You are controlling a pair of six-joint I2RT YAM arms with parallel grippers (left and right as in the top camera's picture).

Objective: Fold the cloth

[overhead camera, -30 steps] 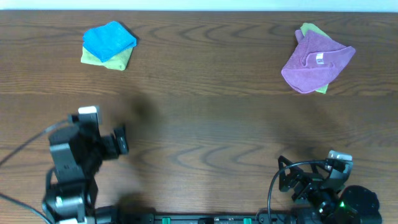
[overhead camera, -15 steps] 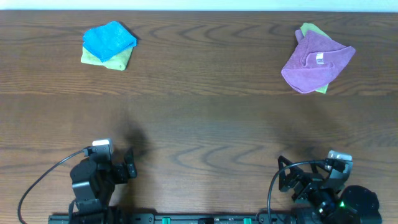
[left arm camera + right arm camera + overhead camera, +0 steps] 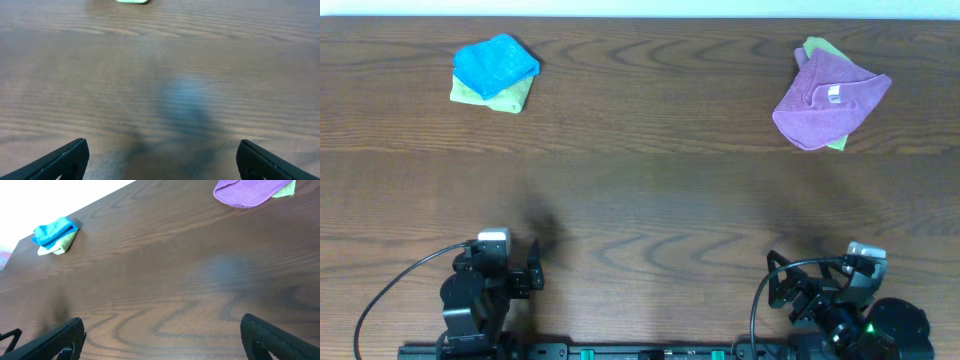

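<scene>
The blue cloth [image 3: 495,64] lies folded at the far left of the table, on top of a light green cloth [image 3: 505,97]. It also shows in the right wrist view [image 3: 54,231]. My left gripper [image 3: 530,272] is open and empty at the near left edge, far from the cloth; in its wrist view [image 3: 162,160] only bare wood lies between the fingers. My right gripper [image 3: 782,290] is open and empty at the near right edge, with bare wood between its fingers in the right wrist view [image 3: 162,337].
A purple cloth [image 3: 828,98] with a white tag lies crumpled at the far right over another light green cloth [image 3: 818,48]; it also shows in the right wrist view [image 3: 250,191]. The table [image 3: 650,190] is dark wood.
My left arm has pulled back and down toward the near edge, its gripper still open and empty. The right arm and the cloths have not moved.
</scene>
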